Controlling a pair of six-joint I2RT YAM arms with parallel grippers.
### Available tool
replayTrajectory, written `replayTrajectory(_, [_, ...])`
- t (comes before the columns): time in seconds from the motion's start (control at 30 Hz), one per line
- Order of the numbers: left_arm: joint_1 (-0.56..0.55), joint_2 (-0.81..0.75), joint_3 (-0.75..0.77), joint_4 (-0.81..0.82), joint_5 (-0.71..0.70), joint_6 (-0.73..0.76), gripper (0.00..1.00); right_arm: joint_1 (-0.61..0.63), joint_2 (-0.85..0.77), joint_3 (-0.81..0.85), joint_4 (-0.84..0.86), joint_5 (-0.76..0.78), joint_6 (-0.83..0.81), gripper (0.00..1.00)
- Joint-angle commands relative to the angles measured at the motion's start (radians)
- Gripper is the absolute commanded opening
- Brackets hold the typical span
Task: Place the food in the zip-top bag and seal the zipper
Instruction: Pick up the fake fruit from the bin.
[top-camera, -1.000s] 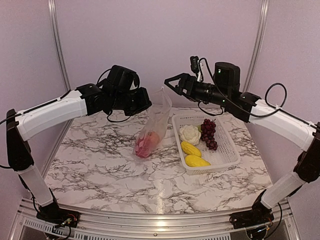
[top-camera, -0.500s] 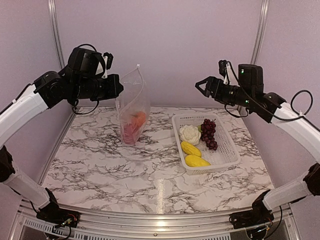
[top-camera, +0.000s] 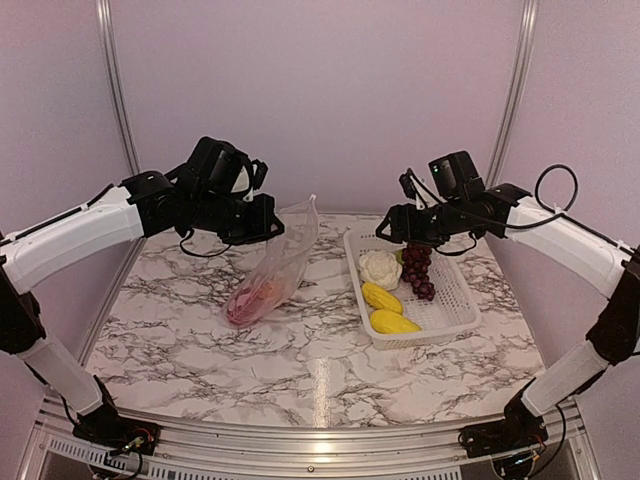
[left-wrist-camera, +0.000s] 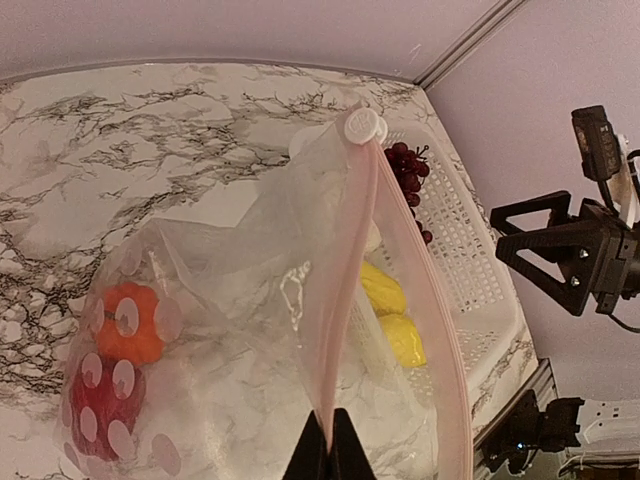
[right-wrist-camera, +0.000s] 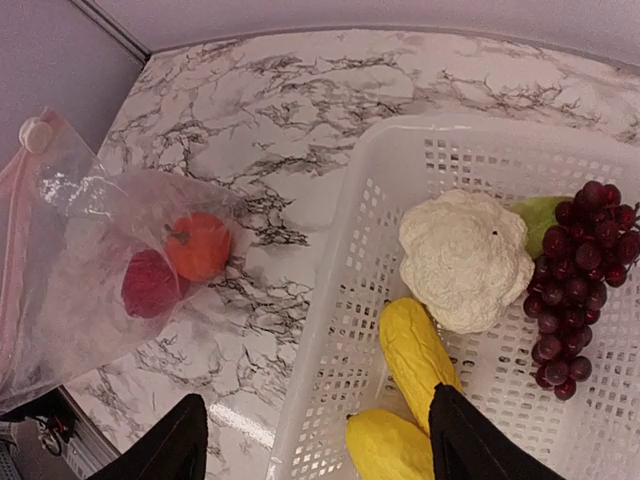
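My left gripper (top-camera: 268, 228) (left-wrist-camera: 329, 450) is shut on the mouth edge of the clear zip-top bag (top-camera: 268, 272) (left-wrist-camera: 250, 330), holding it slanted with its bottom on the table. Its pinkish zipper strip (left-wrist-camera: 345, 280) runs to a white slider (left-wrist-camera: 361, 126). The red pepper (left-wrist-camera: 95, 410) (right-wrist-camera: 150, 284) and the orange piece (left-wrist-camera: 130, 322) (right-wrist-camera: 198, 246) lie inside. My right gripper (top-camera: 385, 233) (right-wrist-camera: 315, 440) is open and empty above the basket's near-left part. The white cauliflower (top-camera: 380, 268) (right-wrist-camera: 466, 260), grape bunch (top-camera: 417, 267) (right-wrist-camera: 580, 285) and two yellow pieces (top-camera: 382, 297) (top-camera: 394, 322) (right-wrist-camera: 415, 350) lie in the basket.
The white latticed basket (top-camera: 452, 318) (right-wrist-camera: 350, 290) stands right of centre on the marble table (top-camera: 300, 360). A green piece (right-wrist-camera: 540, 212) shows beside the grapes. Walls and aluminium posts (top-camera: 110, 80) close in the back and sides.
My left gripper has swung right and down with the bag, which now slants with its bottom on the table. My right gripper has come down and left over the basket.
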Motion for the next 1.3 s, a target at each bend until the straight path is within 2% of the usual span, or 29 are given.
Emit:
replayTrajectory(0.0, [0.000,-0.003,-0.005,0.031,0.025,-0.013,0.00,-0.006,0.049,0.102,-0.241,0.000,-0.109,0.72])
replayTrajectory(0.4, [0.000,0.012,0.076,-0.085,-0.023,0.095,0.00,-0.002,0.089,-0.015,-0.357,-0.064,-0.161,0.65])
replayTrajectory(0.6, [0.000,0.004,0.066,-0.094,-0.022,0.103,0.00,0.016,0.156,-0.023,-0.406,-0.051,-0.212,0.64])
replayTrajectory(1.1, [0.000,0.010,0.076,-0.103,-0.012,0.114,0.00,0.041,0.277,-0.052,-0.367,-0.051,-0.256,0.64])
replayTrajectory(1.27, [0.000,0.013,0.081,-0.105,-0.012,0.116,0.00,0.047,0.313,-0.064,-0.359,-0.044,-0.272,0.68])
